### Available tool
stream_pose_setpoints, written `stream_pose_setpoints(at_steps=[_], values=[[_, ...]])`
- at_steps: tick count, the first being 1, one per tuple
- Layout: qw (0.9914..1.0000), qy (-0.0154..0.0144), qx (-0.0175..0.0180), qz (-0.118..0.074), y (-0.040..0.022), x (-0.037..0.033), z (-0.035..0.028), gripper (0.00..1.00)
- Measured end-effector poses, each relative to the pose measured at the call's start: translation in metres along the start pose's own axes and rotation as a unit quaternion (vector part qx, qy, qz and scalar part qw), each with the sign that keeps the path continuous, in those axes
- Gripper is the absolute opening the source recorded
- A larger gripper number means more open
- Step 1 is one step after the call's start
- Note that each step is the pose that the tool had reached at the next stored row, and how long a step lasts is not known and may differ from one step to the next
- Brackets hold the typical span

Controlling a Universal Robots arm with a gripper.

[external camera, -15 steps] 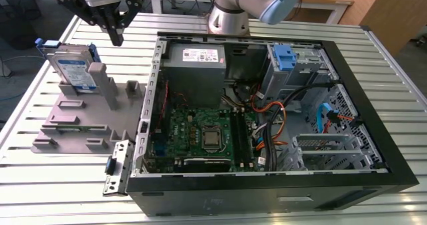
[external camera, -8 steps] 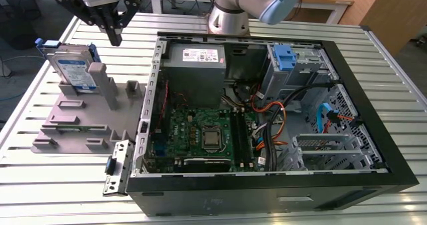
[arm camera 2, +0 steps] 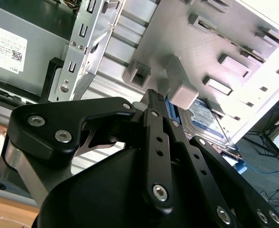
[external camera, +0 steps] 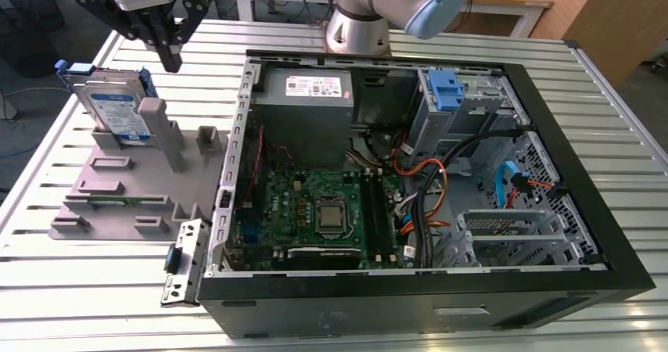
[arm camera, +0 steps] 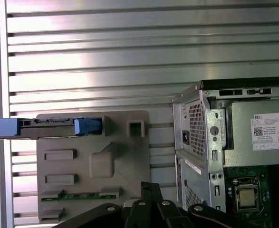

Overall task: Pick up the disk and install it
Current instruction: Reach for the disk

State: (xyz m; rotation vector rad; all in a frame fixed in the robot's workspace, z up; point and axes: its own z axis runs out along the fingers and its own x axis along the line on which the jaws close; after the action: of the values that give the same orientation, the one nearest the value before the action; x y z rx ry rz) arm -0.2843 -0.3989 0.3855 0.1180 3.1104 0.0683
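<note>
Step in hand: approach for pick-up; nothing installed yet. Disk (external camera: 113, 105) stands on edge in grey holder (external camera: 125, 188) on bench (external camera: 62, 289), beside open computer case (external camera: 597, 211). Hand (external camera: 169, 55) hovers off to one side of disk, apart from it, clenched and empty. Judgement: grasp calls for hand released, centred over disk's top edge.

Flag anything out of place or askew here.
A loose metal bracket with a blue tab lies askew beside the open computer case, outside it on the exterior view's left. The disk stands on edge, slightly tilted, in the grey fixture. No spill or damage shows.
</note>
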Motion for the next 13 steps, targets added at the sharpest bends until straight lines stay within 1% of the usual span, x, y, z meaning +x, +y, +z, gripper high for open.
stream_pose_setpoints(at_steps=[6, 11, 13], values=[[1.0, 0.0, -0.0001, 0.0, -0.0001, 0.0008, 0.0, 0.11], [1.0, 0.0, -0.0002, 0.0, -0.0003, 0.0038, 0.0, 0.11], [1.0, 0.0, -0.0001, 0.0, -0.0003, 0.0041, 0.0, 0.11]])
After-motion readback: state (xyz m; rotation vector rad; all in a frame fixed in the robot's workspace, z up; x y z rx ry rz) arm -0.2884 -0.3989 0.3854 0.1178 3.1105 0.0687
